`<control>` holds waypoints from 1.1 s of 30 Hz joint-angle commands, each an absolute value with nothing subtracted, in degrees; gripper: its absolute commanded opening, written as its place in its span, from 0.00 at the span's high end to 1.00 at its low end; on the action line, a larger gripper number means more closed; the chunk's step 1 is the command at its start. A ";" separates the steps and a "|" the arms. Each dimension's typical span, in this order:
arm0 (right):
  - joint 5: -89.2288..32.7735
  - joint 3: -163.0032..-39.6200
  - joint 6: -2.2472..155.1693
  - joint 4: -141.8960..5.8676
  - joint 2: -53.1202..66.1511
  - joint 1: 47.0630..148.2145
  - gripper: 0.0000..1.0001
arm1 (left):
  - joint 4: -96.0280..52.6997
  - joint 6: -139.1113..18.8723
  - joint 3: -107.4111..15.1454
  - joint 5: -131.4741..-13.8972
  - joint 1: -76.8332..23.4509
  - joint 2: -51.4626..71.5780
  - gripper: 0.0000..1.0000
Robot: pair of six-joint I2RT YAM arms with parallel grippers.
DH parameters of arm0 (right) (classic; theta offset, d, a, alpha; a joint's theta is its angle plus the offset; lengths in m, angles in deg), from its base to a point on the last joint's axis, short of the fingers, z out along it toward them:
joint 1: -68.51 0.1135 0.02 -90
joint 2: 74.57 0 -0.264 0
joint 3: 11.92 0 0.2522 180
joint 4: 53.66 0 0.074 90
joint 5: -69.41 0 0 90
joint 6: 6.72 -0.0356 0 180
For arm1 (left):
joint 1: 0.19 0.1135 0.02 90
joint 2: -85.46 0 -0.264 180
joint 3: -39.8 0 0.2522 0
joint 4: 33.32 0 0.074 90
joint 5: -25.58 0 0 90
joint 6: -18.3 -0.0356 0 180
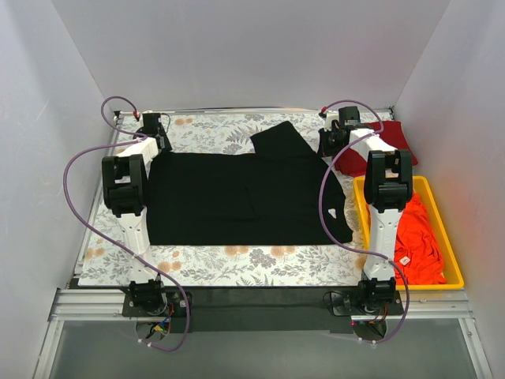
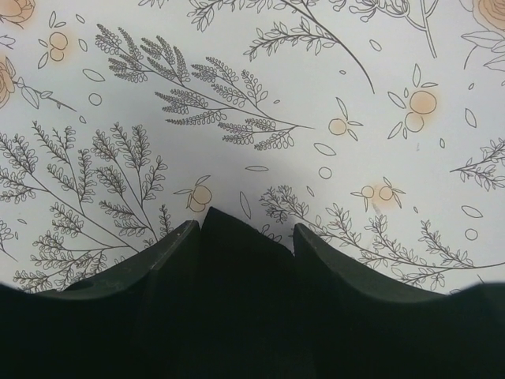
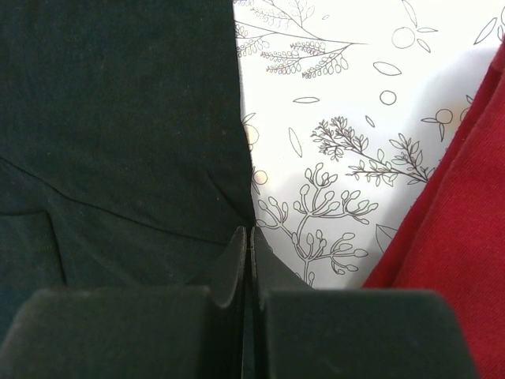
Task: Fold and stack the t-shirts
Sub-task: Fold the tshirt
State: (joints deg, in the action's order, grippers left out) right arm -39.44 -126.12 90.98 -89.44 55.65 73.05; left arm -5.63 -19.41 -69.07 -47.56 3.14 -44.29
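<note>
A black t-shirt [image 1: 237,197] lies spread flat on the floral table cover [image 1: 237,264], one sleeve pointing to the far side. My left gripper [image 1: 154,130] is low at the shirt's far left corner. In the left wrist view its jaws [image 2: 245,231] stand apart with a point of black cloth [image 2: 237,268] lying between them. My right gripper [image 1: 331,142] is at the far right; it [image 3: 250,230] is shut, its tips at the edge of the black t-shirt [image 3: 118,118], with nothing seen between them. A dark red t-shirt [image 1: 394,142] lies beside it.
A yellow bin [image 1: 454,264] at the right edge holds bright orange-red t-shirts [image 1: 418,237]. The dark red t-shirt [image 3: 465,221] lies just right of the right fingers. White walls close in the table on three sides. Purple cables loop from both arms.
</note>
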 commanded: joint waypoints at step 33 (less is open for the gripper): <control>-44.14 -127.63 91.01 -87.72 49.28 71.68 0.99 | 1.62 -23.27 -72.05 -42.45 2.71 -38.11 1.00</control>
